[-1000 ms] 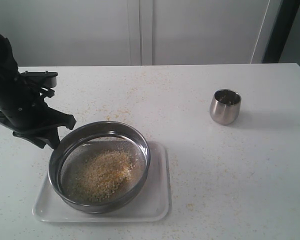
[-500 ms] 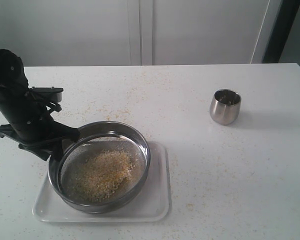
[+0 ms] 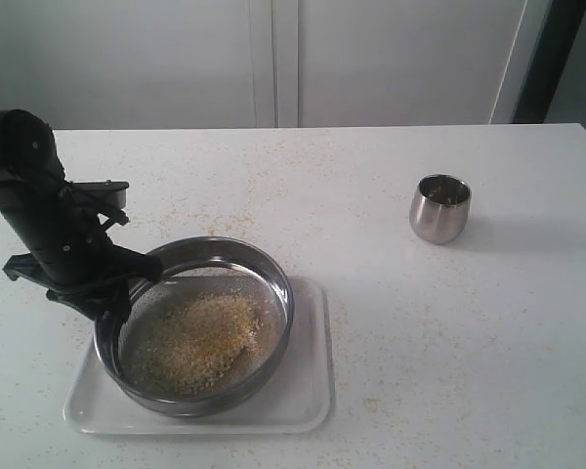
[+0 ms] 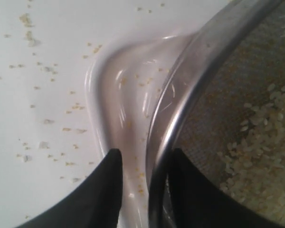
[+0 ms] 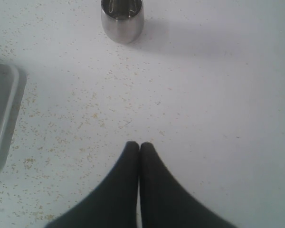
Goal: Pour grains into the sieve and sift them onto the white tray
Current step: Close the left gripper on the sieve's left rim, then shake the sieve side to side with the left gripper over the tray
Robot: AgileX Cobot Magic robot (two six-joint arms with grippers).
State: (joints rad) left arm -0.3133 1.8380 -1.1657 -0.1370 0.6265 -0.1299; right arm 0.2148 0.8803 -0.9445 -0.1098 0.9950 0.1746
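Left hand astride the sieve rim, grains heaped on the mesh

The sieve (image 3: pixel 225 241) sits on the white tray (image 3: pixel 308 391) at the near left of the bench (image 3: pixel 469 342), with the grains (image 3: pixel 200 337) piled around the middle of its mesh. The left hand (image 3: pixel 117 293) stands at the sieve's ten o'clock edge with its jaws partly open. In the left wrist view one finger (image 4: pixel 109 190) hangs outside over the tray and the other is inside the sieve, with the steel rim between them and a gap on the outer side. The right hand (image 5: pixel 139 143) hovers over bare bench with its jaws pressed together and nothing between them. A small steel cup (image 3: pixel 439 208) stands upright, well apart at the sieve's two o'clock. Stray grains dot the bench.
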